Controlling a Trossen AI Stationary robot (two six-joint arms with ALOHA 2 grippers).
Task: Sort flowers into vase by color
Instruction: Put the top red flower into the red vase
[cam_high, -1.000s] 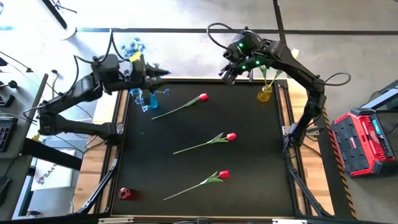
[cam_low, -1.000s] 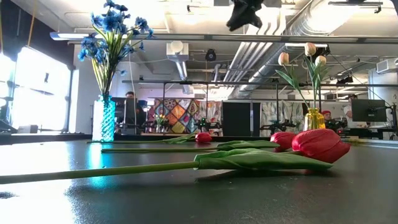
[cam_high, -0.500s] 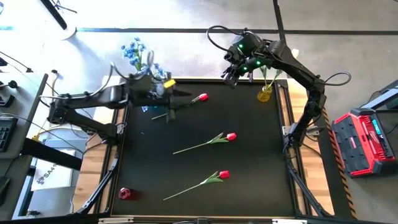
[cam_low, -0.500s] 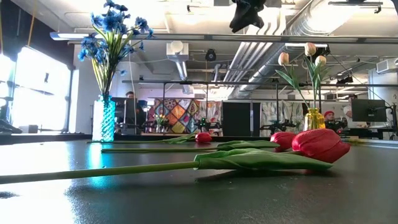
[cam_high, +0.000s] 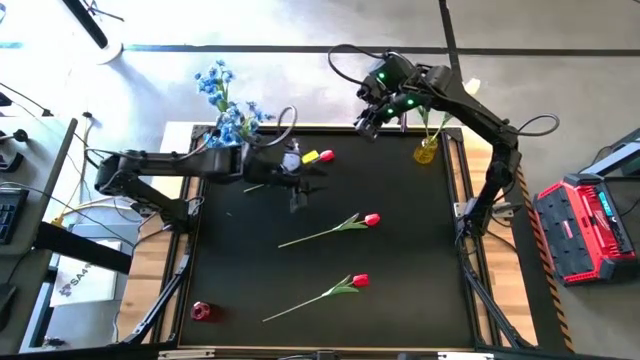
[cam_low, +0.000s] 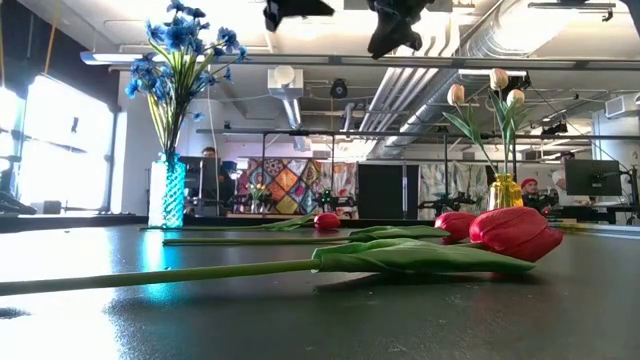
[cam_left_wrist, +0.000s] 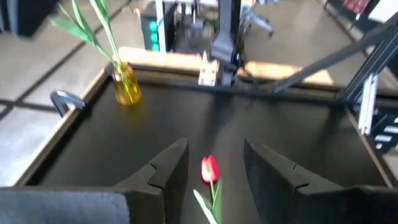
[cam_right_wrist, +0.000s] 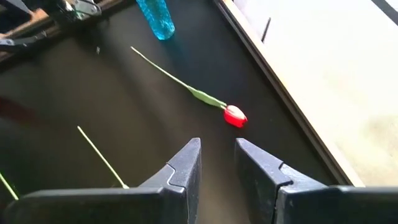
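L pincer (cam_high: 300, 185) is hanging open near the far red tulip (cam_high: 322, 157), prob to grab. R pincer (cam_high: 366, 122) is waiting, slightly open, near yellow vase (cam_high: 426, 152). Two more red tulips are lying mid-bench (cam_high: 420, 260); red vase (cam_high: 202, 311) is sitting at the near corner.

The left arm stretches out low across the far side of the desk, its claw (cam_high: 300, 190) held open; the right arm arches high at the far right corner, its claw (cam_high: 366, 125) open, fingers nearly parallel
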